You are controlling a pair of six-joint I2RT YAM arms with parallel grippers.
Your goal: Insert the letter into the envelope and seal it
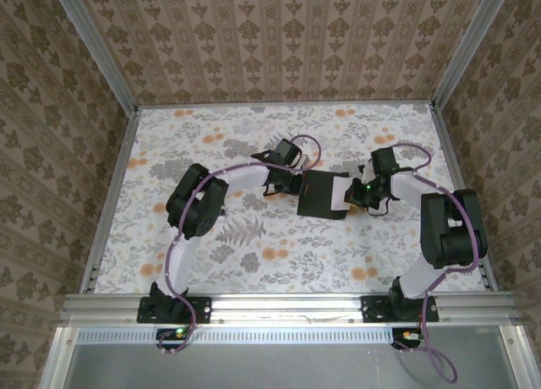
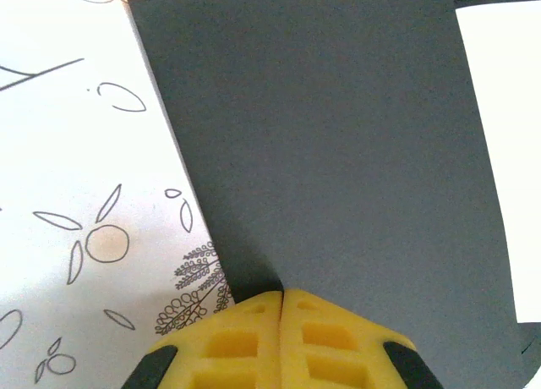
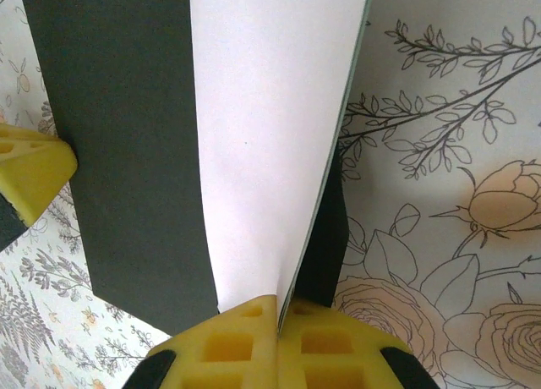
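Observation:
The black envelope [image 1: 319, 194] lies flat in the middle of the table. My left gripper [image 1: 297, 189] is shut on its left edge; in the left wrist view the yellow fingertips [image 2: 254, 321] meet on the envelope [image 2: 338, 152]. The white letter [image 1: 340, 193] sticks out at the envelope's right side. My right gripper [image 1: 354, 196] is shut on it. In the right wrist view the letter [image 3: 270, 135], with a thin green edge, rises from my shut gripper [image 3: 279, 309] across the envelope [image 3: 127, 152]. Whether its far end is inside the envelope I cannot tell.
The floral tablecloth [image 1: 254, 254] covers the table. Aluminium rails [image 1: 110, 194] frame the table's sides, with patterned walls behind. The left gripper's yellow finger [image 3: 30, 173] shows at the envelope's far edge in the right wrist view.

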